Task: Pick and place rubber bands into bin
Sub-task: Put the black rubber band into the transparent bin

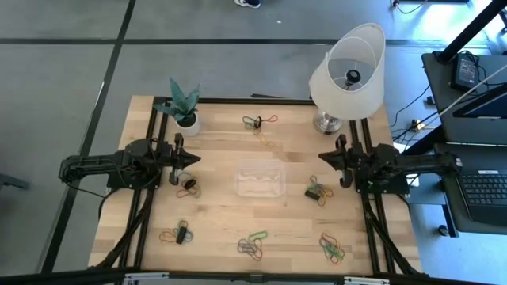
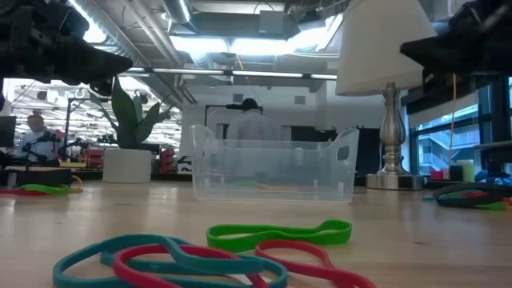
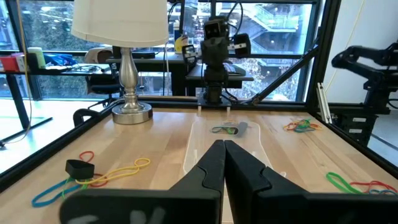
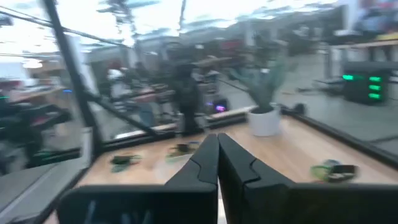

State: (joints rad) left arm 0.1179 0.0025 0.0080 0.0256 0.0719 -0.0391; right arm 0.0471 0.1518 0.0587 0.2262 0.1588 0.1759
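Rubber bands (image 1: 252,245) lie in small clusters scattered over the wooden tabletop (image 1: 222,218), none of them held. From above, one cluster sits near the far edge at the middle (image 1: 259,122), one just off the left gripper's tips (image 1: 188,186), one beside the right arm's side of the bin (image 1: 318,192), and three spread along the near edge: toward the left corner (image 1: 179,233), at the middle, and toward the right corner (image 1: 332,248). The low view shows the near-edge loops close up, teal, red and green, lying flat and overlapping.

The bin (image 1: 259,179), a clear rectangular tray, stands at the middle of the tabletop with its long axis running left to right between the two arms. In the low view its see-through walls stand upright; a faint streak shows low inside it, but whether that is a band inside or one seen through the walls cannot be told.

A white-shaded table lamp (image 1: 346,73) on a silver base stands at the far right corner. A small plant in a white pot (image 1: 183,107) stands near the far left corner.

The left gripper (image 1: 192,159) hovers at the left edge, pointing toward the bin, its fingers (image 3: 214,165) pressed together with nothing between them. The right gripper (image 1: 325,157) hovers at the right edge, facing inward, its fingers (image 4: 214,158) likewise closed together on nothing.

In the low view, people show in the room beyond the table.
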